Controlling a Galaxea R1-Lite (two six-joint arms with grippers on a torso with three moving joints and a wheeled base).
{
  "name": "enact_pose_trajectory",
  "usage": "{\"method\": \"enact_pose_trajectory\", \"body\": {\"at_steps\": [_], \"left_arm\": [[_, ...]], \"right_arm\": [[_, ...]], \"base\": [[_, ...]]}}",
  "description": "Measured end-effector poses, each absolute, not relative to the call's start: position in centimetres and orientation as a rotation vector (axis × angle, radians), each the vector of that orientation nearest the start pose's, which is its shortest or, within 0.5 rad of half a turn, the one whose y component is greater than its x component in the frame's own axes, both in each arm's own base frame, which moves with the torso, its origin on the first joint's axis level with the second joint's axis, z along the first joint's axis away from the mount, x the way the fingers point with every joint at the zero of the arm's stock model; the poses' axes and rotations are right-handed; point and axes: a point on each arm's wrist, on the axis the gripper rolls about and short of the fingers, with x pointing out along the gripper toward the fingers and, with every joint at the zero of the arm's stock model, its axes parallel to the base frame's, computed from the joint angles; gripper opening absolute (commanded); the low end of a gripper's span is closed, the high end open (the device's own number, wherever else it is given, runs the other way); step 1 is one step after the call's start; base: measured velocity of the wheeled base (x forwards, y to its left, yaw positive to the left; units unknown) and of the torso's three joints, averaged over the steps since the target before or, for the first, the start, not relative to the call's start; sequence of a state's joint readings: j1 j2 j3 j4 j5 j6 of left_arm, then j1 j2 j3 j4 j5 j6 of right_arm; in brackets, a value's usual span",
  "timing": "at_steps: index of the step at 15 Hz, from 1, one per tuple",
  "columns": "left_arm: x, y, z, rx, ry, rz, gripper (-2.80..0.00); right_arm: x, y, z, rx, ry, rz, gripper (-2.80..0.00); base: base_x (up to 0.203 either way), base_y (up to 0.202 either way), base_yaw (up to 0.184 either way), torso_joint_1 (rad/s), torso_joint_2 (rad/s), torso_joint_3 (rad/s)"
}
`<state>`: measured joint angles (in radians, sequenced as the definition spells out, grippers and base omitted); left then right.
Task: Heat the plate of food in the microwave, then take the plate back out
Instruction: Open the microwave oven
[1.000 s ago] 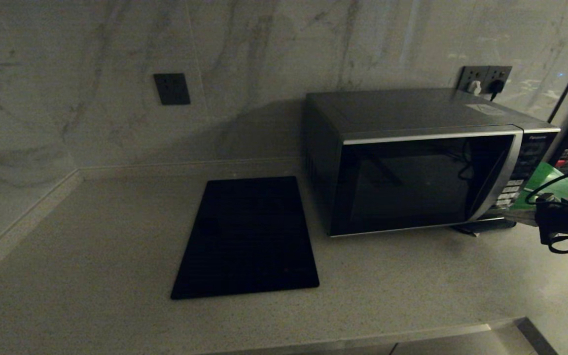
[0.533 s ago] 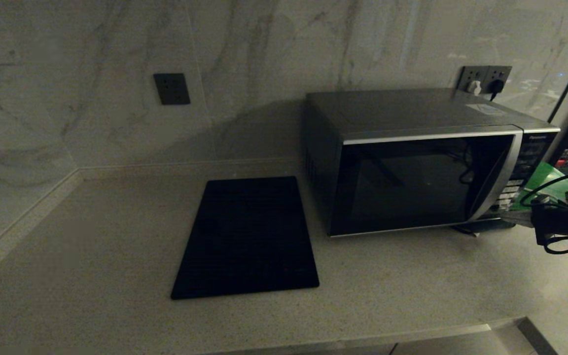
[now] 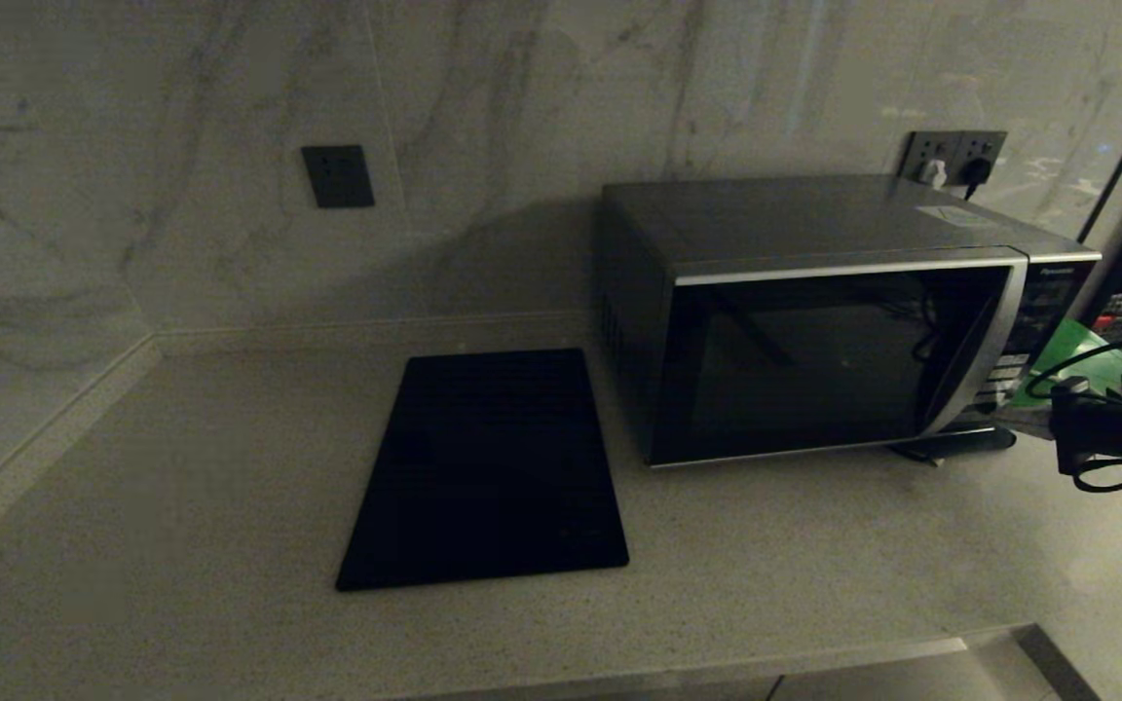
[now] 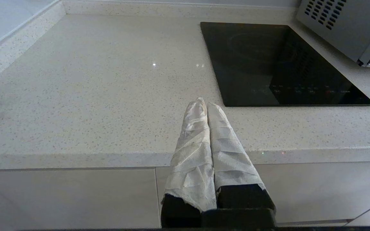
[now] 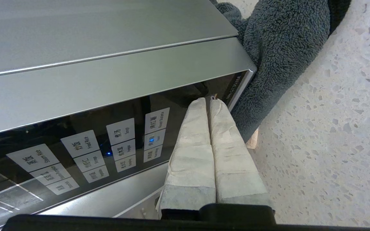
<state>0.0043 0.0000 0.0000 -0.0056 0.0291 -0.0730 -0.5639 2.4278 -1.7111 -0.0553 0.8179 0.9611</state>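
Apparently, heating remained unstarted: the microwave (image 3: 814,321) door was closed at the countertop's right end, the right gripper (image 5: 209,101), fingers pressed together and empty, poised at its control panel (image 5: 85,150).

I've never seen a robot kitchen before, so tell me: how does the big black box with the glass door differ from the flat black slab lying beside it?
The microwave is a tall box standing on the counter; the cooktop slab lies flat and thin. The microwave has silver trim and a button panel beside its shut door; the slab is plain black. The right gripper, fingers together, sits at the microwave's panel; nothing is at the slab. Both are dark and glossy.
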Motion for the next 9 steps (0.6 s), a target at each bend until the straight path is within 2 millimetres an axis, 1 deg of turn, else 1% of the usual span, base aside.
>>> {"method": "enact_pose_trajectory", "body": {"at_steps": [6, 9], "left_arm": [[-2.3, 0.1, 7.6, -0.073, -0.007, 0.033, -2.8], [-2.3, 0.1, 7.6, -0.073, -0.007, 0.033, -2.8]], "right_arm": [[42.1, -23.9, 7.7, 1.355, 0.623, -0.01, -2.8], [41.1, -24.1, 8.1, 1.36, 0.618, -0.026, -2.8]], "base": [[0.0, 0.0, 0.0, 0.0, 0.0, 0.0], [0.0, 0.0, 0.0, 0.0, 0.0, 0.0]]}}
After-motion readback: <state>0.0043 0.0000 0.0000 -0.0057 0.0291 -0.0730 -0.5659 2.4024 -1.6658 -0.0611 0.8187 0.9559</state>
